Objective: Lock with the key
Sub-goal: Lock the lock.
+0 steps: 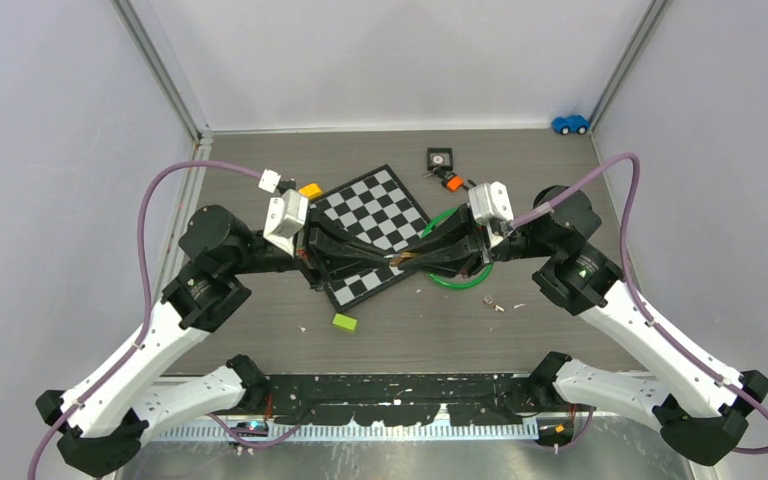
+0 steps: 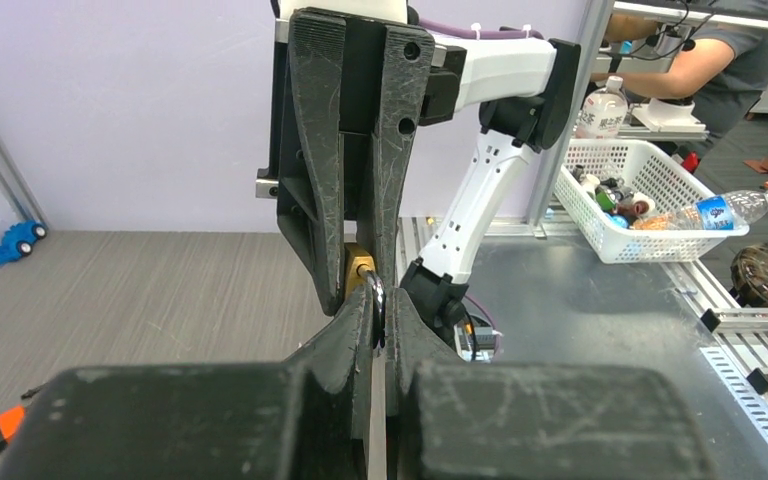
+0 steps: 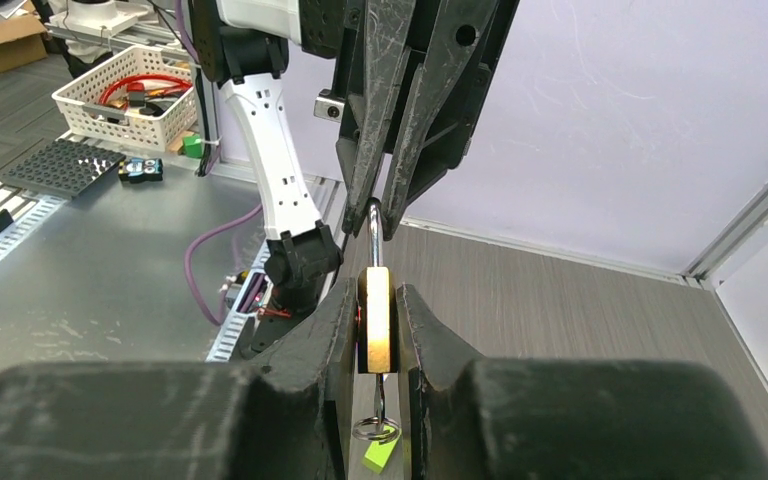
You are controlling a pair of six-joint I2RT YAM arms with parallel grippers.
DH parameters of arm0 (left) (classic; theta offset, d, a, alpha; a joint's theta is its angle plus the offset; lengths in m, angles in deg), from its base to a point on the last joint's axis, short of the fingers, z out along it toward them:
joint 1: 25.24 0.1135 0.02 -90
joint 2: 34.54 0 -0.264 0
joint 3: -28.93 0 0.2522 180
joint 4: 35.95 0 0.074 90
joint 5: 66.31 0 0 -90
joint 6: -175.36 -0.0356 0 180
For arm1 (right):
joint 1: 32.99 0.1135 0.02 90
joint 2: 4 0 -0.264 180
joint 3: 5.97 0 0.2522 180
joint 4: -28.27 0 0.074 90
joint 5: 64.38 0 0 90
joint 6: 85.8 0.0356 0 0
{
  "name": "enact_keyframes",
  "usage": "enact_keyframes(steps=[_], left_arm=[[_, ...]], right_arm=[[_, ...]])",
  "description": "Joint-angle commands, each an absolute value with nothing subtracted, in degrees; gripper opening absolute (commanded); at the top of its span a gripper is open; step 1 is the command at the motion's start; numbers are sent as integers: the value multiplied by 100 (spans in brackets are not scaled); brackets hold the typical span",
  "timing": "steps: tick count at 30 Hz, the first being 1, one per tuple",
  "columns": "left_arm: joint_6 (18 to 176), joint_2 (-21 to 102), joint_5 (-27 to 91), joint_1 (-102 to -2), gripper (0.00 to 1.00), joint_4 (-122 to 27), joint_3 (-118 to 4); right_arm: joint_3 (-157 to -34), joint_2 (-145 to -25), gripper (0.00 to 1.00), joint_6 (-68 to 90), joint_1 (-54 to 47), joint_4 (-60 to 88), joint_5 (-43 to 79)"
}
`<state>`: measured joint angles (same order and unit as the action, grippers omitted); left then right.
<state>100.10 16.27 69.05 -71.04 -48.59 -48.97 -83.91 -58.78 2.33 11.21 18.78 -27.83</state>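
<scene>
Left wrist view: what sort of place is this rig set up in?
Most likely a robotics lab or workshop. A white basket of small parts and bottles sits on a metal bench, a person is busy just beyond it, and the top view shows a calibration checkerboard.

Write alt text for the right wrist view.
The right gripper clamps a brass padlock by its body, while the left gripper, facing it, pinches the far end of the steel shackle. A key ring shows at the padlock's near end.
</scene>
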Motion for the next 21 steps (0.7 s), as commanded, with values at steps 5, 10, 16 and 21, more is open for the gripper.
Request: enact_keyframes(steps=[5,10,16,21], left_arm=[[9989,1999,6952,-7344,0,-5167,-4801],[9954,2053,6919,-7423,0,-5125,-4765],[9913,2127,6842,-7519,0,-5174,-4743],[9782,2192,6762,-7656,0,-5370,-4663]], right_arm=[[-8998,-6105,1,224,1436,2730,-2390],[-9126,-6230,0,128,1627,2665,-2368],[-9350,-6366,0,-99,1840,2399,-2306],[-9468,-6346,0,-224,1906,2268,-2248]])
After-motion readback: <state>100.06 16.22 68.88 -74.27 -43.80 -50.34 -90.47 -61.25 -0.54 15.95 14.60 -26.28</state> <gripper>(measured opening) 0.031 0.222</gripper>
